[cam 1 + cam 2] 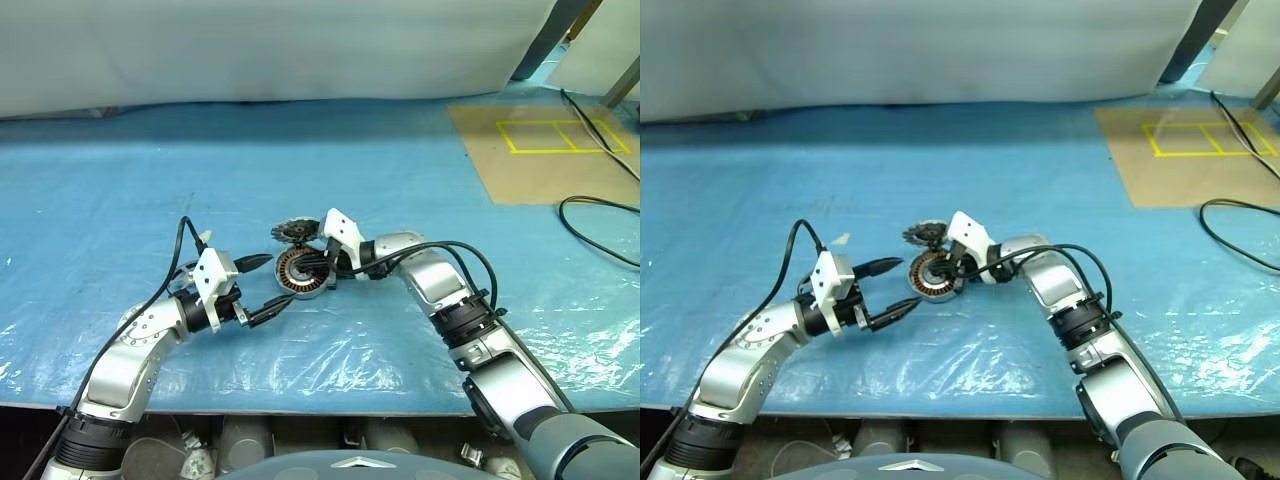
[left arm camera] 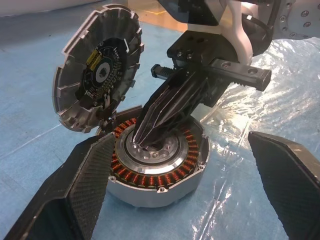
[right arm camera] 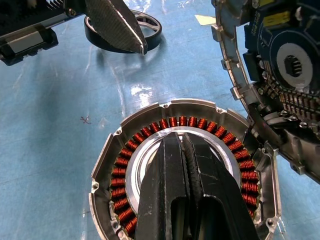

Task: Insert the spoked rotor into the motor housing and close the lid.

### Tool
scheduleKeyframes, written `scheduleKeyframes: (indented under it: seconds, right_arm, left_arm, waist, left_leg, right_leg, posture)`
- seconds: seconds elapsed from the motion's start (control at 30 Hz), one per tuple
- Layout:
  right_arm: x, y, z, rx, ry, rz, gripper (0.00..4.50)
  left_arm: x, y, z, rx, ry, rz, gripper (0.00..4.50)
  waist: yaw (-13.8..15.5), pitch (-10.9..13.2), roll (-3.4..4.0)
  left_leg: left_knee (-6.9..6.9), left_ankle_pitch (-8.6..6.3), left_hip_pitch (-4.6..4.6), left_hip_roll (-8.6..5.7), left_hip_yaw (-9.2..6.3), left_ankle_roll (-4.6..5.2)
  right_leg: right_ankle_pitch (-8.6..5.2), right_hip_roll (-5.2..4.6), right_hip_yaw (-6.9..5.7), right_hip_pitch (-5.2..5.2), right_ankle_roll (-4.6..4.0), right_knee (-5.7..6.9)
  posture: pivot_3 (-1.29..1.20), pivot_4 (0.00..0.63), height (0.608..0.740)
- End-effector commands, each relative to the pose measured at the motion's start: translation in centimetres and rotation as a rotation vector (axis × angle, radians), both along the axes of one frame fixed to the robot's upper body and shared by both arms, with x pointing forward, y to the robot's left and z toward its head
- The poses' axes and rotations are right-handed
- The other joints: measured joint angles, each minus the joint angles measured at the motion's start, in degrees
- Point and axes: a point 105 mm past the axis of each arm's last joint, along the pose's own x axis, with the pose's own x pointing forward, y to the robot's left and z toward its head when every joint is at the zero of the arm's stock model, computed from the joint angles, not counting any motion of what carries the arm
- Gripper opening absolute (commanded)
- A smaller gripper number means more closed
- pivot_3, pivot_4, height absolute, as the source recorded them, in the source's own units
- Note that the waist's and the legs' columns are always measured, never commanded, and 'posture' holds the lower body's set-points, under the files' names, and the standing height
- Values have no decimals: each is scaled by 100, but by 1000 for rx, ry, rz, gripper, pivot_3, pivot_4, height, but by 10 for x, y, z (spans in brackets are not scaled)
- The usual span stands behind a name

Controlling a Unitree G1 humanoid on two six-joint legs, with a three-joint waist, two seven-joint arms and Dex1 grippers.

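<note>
Just counting up here: one motor housing (image 1: 300,273), one spoked rotor (image 1: 292,232), one lid, one brown mat (image 1: 540,170) far right, two yellow tape boxes (image 1: 565,122).

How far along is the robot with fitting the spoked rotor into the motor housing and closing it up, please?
Nothing looks finished. The motor housing sits open, its copper windings exposed. The lid stands on edge against its rim; the spoked rotor lies apart on the table, not seated. In hand: the right gripper, shut and empty, has its tips on the housing's centre; the left gripper is open, one finger on each side of the housing. Left: seating the rotor, then closing up.
</note>
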Motion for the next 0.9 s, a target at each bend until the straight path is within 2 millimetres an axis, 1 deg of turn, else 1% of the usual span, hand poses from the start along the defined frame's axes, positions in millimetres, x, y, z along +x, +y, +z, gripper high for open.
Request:
scheduleKeyframes:
  seconds: [0.03,0.1,0.17,0.27,0.33,0.43,0.5,0.53,0.63,0.7,0.77,0.8,0.9]
  right_arm:
    - [2,-1,-16,-75,-32,-12,49]
    - [-1,-7,-35,-166,-40,-1,49]
    - [-3,-10,-44,-202,-44,6,49]
    - [-6,-12,-46,-206,-26,5,49]
    - [-6,-14,-43,-208,-32,9,49]
    - [-6,-15,-39,-210,-47,15,49]
    - [-5,-13,-34,-184,-48,12,49]
    - [-3,-11,-28,-149,-47,6,49]
    - [1,1,8,69,17,-19,49]
    - [2,4,25,164,33,-21,49]
    - [-1,6,37,231,77,-11,49]
    - [-2,6,39,243,92,-3,49]
    - [-5,3,23,151,63,8,49]
  left_arm:
    - [-1,-4,9,-8,-43,-15,4500]
    - [0,-4,10,-10,-44,-15,4500]
    - [0,-4,10,-11,-45,-15,4500]
    - [0,-4,11,-10,-46,-14,4500]
    - [1,-4,11,-10,-46,-13,4500]
    - [1,-4,11,-9,-46,-15,4500]
    - [2,-4,12,-14,-50,-14,4500]
    - [3,-4,13,-16,-51,-14,4500]
    - [2,-5,13,-18,-51,-17,4500]
    - [2,-6,12,-21,-48,-19,4500]
    - [1,-6,12,-22,-46,-20,4500]
    - [1,-6,11,-22,-45,-21,4500]
    - [0,-6,11,-21,-44,-22,4500]
  waist:
    - [0,0,-1]
    - [-1,-1,0]
    - [-2,-4,-1]
    - [1,-5,0]
    - [3,-6,1]
    - [27,-8,1]
    - [18,-9,0]
    - [15,-9,0]
    - [2,-9,0]
    - [3,-8,1]
    - [0,-8,1]
    - [1,-8,1]
    - [3,-8,1]
  left_leg:
    - [0,0,1,0,0,0]
    - [0,0,8,0,0,0]
    - [0,0,26,1,0,0]
    - [0,-2,44,0,0,0]
    - [0,-2,66,-2,1,1]
    - [1,-2,64,-3,2,2]
    - [0,-1,59,-3,2,1]
    - [-1,-1,54,-2,2,1]
    - [-2,-1,43,1,2,1]
    - [-1,0,21,0,2,2]
    - [-1,0,6,0,2,2]
    - [-3,0,5,1,2,2]
    - [-10,0,5,1,1,1]
  right_leg:
    - [0,0,0,1,0,0]
    - [-1,0,1,6,-2,1]
    - [-2,0,1,26,-3,0]
    - [-5,-4,2,58,-5,-3]
    - [-5,-7,4,67,-5,-4]
    - [-5,-9,4,67,-5,-7]
    - [-5,-8,4,64,-5,-10]
    - [-5,-8,3,60,-5,-11]
    - [-5,-5,2,48,-5,-9]
    - [-4,-5,2,25,-5,-6]
    - [-3,-4,2,9,-4,-5]
    - [-1,-3,1,7,-2,-5]
    - [6,-3,-3,7,10,-5]
  posture:
    - [0,150,740]
    - [0,150,740]
    - [0,150,740]
    - [0,150,740]
    - [0,150,740]
    - [0,150,740]
    - [0,150,740]
    - [0,150,740]
    - [0,150,740]
    - [0,150,740]
    - [0,150,740]
    - [0,150,740]
    - [0,150,740]
